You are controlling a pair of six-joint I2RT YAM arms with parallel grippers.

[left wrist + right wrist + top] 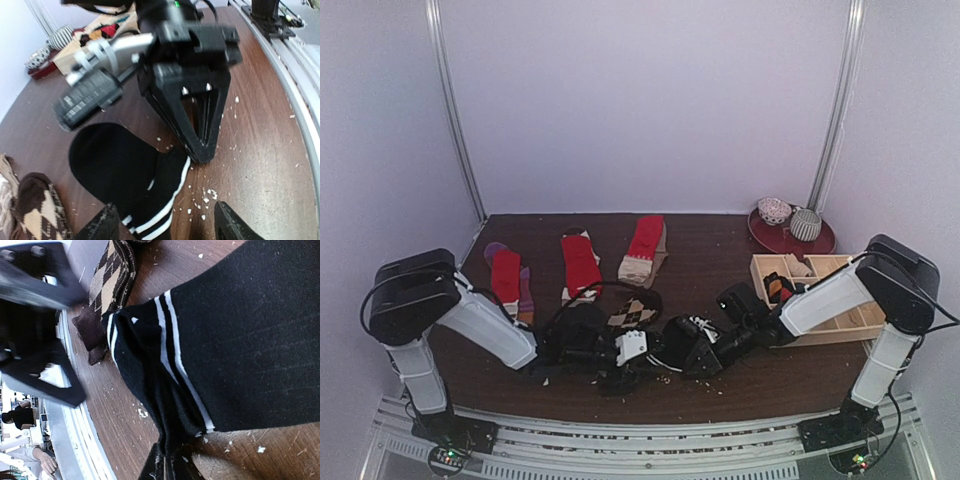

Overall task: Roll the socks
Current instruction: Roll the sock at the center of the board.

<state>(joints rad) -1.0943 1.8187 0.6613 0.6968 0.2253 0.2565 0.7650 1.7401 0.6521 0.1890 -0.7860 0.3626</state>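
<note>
Two grippers meet over the black sock (115, 165), which lies flat on the table (720, 250) at the lower middle of the overhead view, with its white-striped cuff at the bottom of the left wrist view. The right gripper (170, 467) is clamped tight on a bunched fold at the cuff's edge. The left gripper (165, 217) stands wide, one finger on either side of the striped cuff, holding nothing.

To roll well, I judge the left should take the cuff across its full width, so the roll starts even; a pinch at one corner risks a skewed cone. The argyle sock (112, 277) lies just beside and ought not to be caught up.

Red socks (580, 262) lie at the upper left overhead. At the right, the wooden tray (840, 320) holds an orange-and-black item in one left compartment and something pale behind it; I cannot tell what they are. The red plate (785, 243) at the upper right carries two rounded patterned bundles
</note>
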